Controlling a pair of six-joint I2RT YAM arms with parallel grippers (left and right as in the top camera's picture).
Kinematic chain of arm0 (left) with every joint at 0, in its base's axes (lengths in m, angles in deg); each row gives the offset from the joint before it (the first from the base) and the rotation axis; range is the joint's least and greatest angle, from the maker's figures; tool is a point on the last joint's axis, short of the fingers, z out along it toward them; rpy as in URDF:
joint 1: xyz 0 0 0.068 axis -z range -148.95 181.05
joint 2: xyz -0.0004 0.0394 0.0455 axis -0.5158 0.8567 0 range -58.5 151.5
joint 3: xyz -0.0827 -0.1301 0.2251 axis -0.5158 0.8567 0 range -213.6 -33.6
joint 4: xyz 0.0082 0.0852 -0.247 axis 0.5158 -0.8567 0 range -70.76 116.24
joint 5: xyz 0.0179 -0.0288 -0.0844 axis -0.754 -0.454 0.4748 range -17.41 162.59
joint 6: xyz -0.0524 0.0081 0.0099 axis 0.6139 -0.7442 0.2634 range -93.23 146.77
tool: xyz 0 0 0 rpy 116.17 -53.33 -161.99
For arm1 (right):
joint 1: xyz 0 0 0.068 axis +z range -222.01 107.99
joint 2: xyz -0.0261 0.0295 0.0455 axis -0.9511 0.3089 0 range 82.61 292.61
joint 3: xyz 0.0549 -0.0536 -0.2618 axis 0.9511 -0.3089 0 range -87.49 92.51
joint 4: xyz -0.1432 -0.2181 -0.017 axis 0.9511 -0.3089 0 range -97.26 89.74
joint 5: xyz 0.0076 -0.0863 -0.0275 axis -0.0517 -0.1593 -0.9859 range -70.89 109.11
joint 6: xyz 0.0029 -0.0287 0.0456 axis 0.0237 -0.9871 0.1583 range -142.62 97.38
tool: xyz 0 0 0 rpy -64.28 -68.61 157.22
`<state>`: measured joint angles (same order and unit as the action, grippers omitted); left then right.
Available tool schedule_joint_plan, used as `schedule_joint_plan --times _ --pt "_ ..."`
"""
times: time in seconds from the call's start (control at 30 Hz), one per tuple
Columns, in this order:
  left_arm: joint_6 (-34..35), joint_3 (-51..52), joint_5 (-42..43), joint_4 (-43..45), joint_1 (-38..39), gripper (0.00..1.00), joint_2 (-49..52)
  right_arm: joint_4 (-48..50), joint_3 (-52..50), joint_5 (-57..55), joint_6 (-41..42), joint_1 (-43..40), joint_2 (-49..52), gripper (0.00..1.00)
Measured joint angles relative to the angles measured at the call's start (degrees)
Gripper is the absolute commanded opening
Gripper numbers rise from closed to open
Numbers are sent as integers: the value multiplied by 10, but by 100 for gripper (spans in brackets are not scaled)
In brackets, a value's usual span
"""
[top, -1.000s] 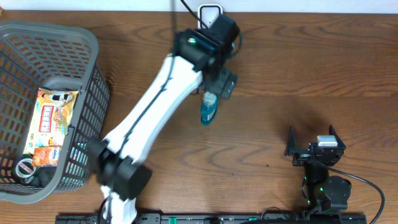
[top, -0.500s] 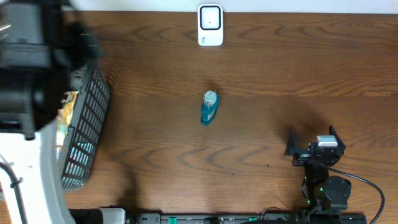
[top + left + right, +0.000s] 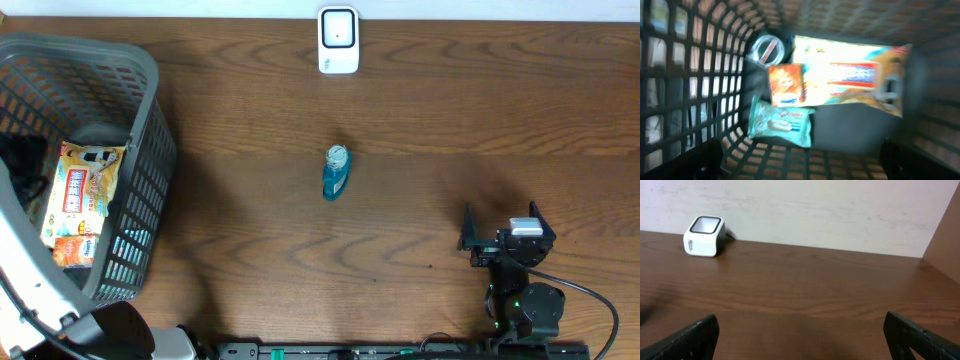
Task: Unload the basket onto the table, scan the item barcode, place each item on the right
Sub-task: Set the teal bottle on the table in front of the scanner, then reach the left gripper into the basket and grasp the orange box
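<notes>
A white barcode scanner (image 3: 338, 40) stands at the table's far edge and also shows in the right wrist view (image 3: 704, 236). A small blue bottle (image 3: 336, 172) lies alone mid-table. My left gripper (image 3: 800, 165) hangs open over the inside of the grey basket (image 3: 150, 130), holding nothing. Below it lie a yellow snack bag (image 3: 850, 75), an orange packet (image 3: 786, 85), a teal packet (image 3: 781, 122) and a round lidded item (image 3: 767, 48). My right gripper (image 3: 500, 215) rests open and empty at the front right, well away from the bottle.
The left arm's white link (image 3: 35, 270) crosses the basket's front left corner. The basket's mesh walls (image 3: 695, 90) surround the left gripper on all sides. Bare wood lies between the bottle and the right gripper. A pale wall (image 3: 815, 210) stands behind the scanner.
The left arm has swung from beside the scanner and bottle to over the basket on the left. The blue bottle stays lying mid-table. The right arm has not moved.
</notes>
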<state>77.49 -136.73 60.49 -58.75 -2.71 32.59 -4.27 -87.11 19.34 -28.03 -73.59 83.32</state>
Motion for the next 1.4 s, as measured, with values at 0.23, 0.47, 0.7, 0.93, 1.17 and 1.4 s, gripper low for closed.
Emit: schedule_joint_plan --times 0.23,0.47,0.7,0.93,1.17,1.4 --pt "40 186 8 95 -15 98 2 0 0 0 0 0 0 99" --pt "48 315 14 208 -46 98 3 0 0 0 0 0 0 99" --pt "48 363 13 281 -60 98 12 0 0 0 0 0 0 99" --pt "48 369 13 317 -60 98 73 0 0 0 0 0 0 99" --pt "47 370 10 321 -60 67 108 0 0 0 0 0 0 99" --pt "48 370 6 311 -60 41 106 0 0 0 0 0 0 99"
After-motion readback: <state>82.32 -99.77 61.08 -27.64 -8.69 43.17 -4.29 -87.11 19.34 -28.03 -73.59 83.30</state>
